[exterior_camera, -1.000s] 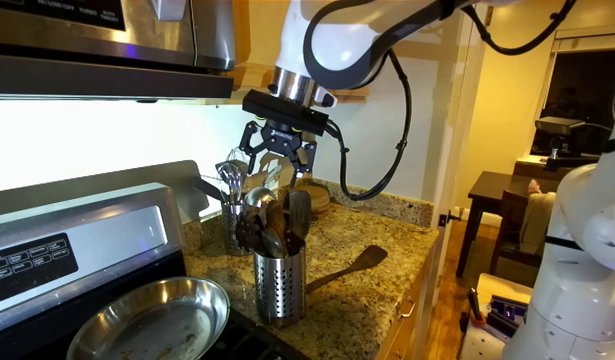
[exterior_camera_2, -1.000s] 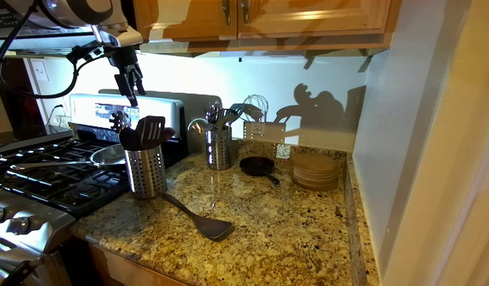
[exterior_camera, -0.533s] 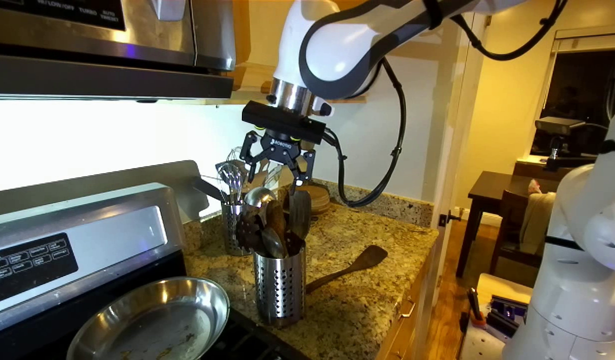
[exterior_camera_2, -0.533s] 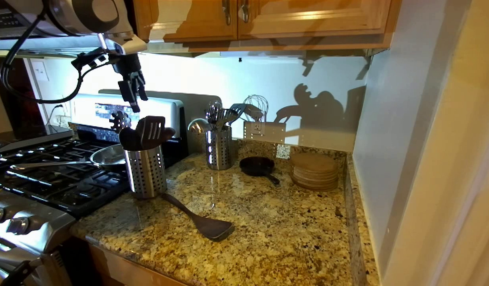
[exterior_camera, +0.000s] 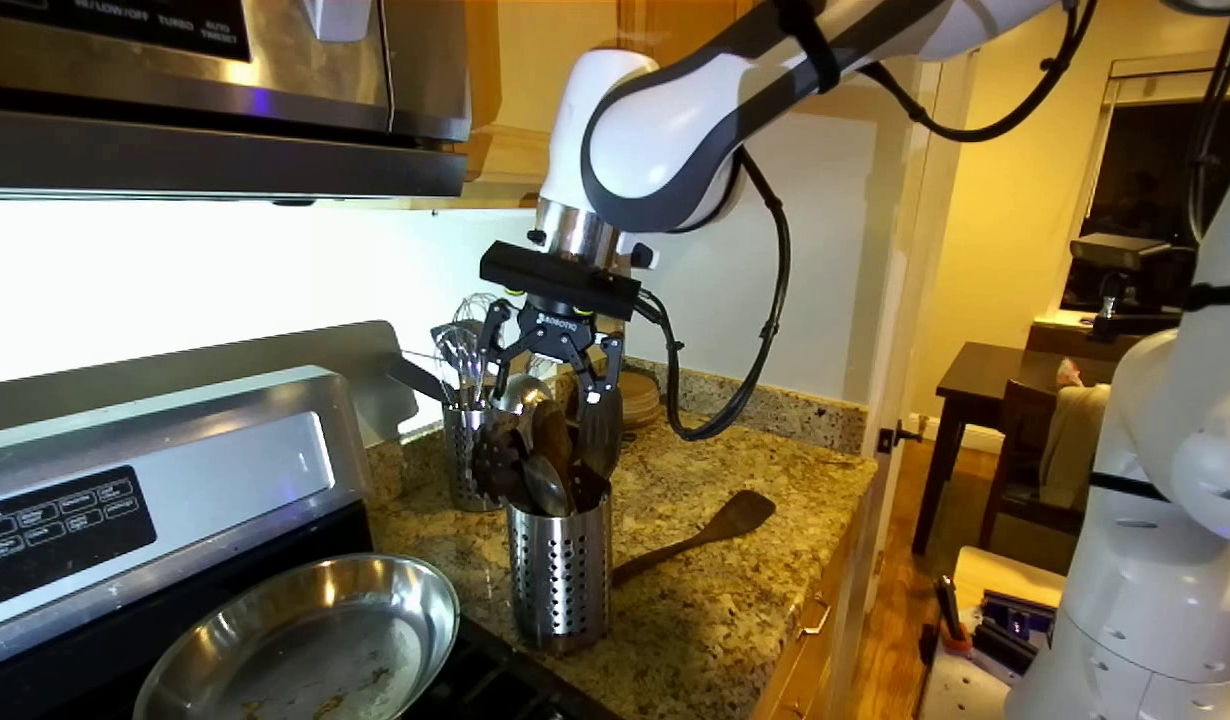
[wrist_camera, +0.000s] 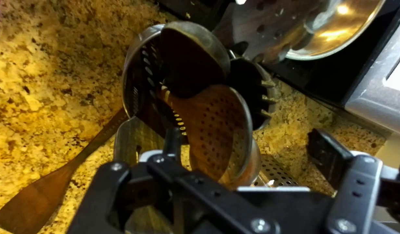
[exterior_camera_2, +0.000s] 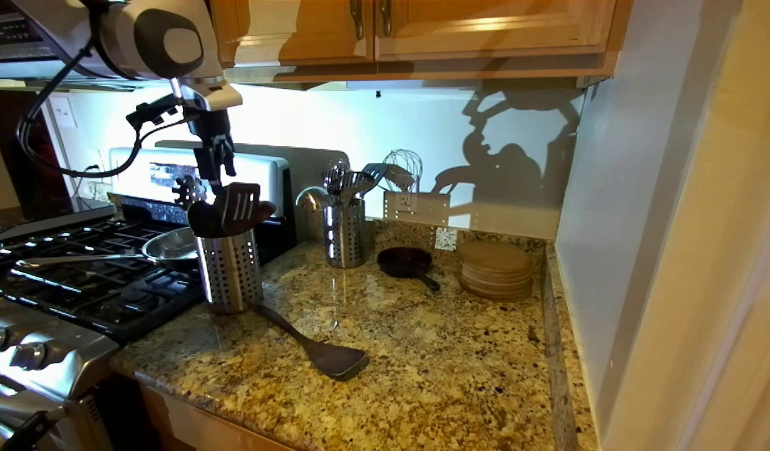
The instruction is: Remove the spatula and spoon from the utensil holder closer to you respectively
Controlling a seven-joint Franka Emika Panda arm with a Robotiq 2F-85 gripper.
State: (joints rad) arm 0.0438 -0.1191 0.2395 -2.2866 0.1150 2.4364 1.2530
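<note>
- Moved since the earlier frame: the white, dark-banded robot arm [exterior_camera: 665, 140] has sunk lower, bringing down its black, two-fingered metal hand [exterior_camera: 547, 397].
- Hand: fingers spread, pinching nothing. To draw out the dark brown, round-headed, pierced spoon [wrist_camera: 216, 130], probably next, set one finger either side of its neck, pinch gently, then raise it along its handle without hooking the dark, flat, slotted turner [exterior_camera_2: 240, 207] near one finger.
- Shiny silver, perforated steel utensil holder [exterior_camera: 562, 575]: upright, below the hand.
- Dark brown, broad-headed, wooden-looking spatula [exterior_camera_2: 325, 354]: already out, flat on the speckled tan stone countertop [exterior_camera_2: 447, 351], below the hand and off to one side; its long axis runs outward from beside the holder's base, head pointing away from the hand.
- Spoon: below the hand, head up, handle inside the holder; long axis steep, exact lean unclear.
</note>
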